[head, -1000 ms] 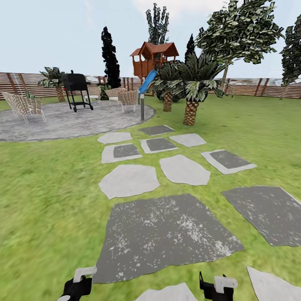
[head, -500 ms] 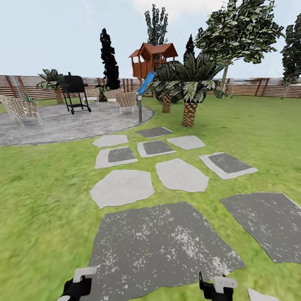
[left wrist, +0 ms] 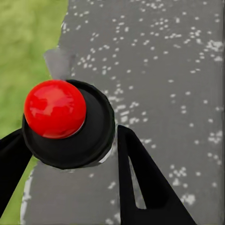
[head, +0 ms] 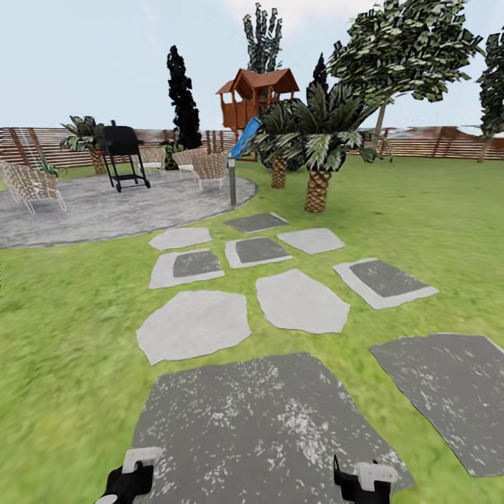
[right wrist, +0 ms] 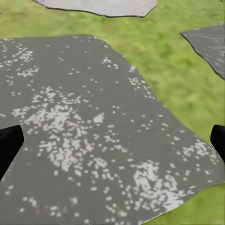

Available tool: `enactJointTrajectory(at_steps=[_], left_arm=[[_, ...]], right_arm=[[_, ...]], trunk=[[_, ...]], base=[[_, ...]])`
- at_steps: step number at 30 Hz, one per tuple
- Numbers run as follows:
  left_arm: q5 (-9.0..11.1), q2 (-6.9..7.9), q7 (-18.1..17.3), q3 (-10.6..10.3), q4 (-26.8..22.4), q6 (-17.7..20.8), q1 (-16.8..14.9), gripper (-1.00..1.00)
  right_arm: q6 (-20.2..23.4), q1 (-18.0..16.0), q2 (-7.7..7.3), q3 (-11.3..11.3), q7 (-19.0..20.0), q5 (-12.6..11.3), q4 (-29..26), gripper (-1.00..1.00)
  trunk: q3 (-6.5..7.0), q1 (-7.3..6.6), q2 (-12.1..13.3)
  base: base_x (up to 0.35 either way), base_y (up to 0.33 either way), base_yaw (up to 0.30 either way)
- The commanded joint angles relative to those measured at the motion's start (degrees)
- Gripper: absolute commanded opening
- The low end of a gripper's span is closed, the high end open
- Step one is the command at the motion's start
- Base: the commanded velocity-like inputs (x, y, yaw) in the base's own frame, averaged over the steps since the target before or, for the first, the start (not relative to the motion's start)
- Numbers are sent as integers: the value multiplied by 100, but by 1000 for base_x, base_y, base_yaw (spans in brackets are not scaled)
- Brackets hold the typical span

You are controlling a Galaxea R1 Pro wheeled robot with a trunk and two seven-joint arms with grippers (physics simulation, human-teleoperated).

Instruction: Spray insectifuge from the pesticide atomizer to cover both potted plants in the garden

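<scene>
Pinching the pesticide atomizer (left wrist: 68, 124) between its fingers, the left gripper (left wrist: 70, 154) hangs above a stepping stone (left wrist: 159, 70).

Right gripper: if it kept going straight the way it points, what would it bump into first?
Most likely the big dark grey speckled stepping stone. The right gripper is open with nothing between its black fingers, and the stone lies straight ahead, though depth is unclear.
</scene>
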Motion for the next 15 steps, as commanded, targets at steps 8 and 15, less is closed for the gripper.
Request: enactJointTrajectory(at_steps=[8,15], left_arm=[[-63,-2,18,27,6,-24,-5,-100],[-63,-1,18,27,6,-23,-5,-100]], right_arm=[[-10,-3,0,5,-26,20,6,100],[-10,-3,0,5,-26,20,9,100]], trunk=[[-5,2,-2],[-5,2,-2]], base=[[296,-168,195],[303,-154,225]])
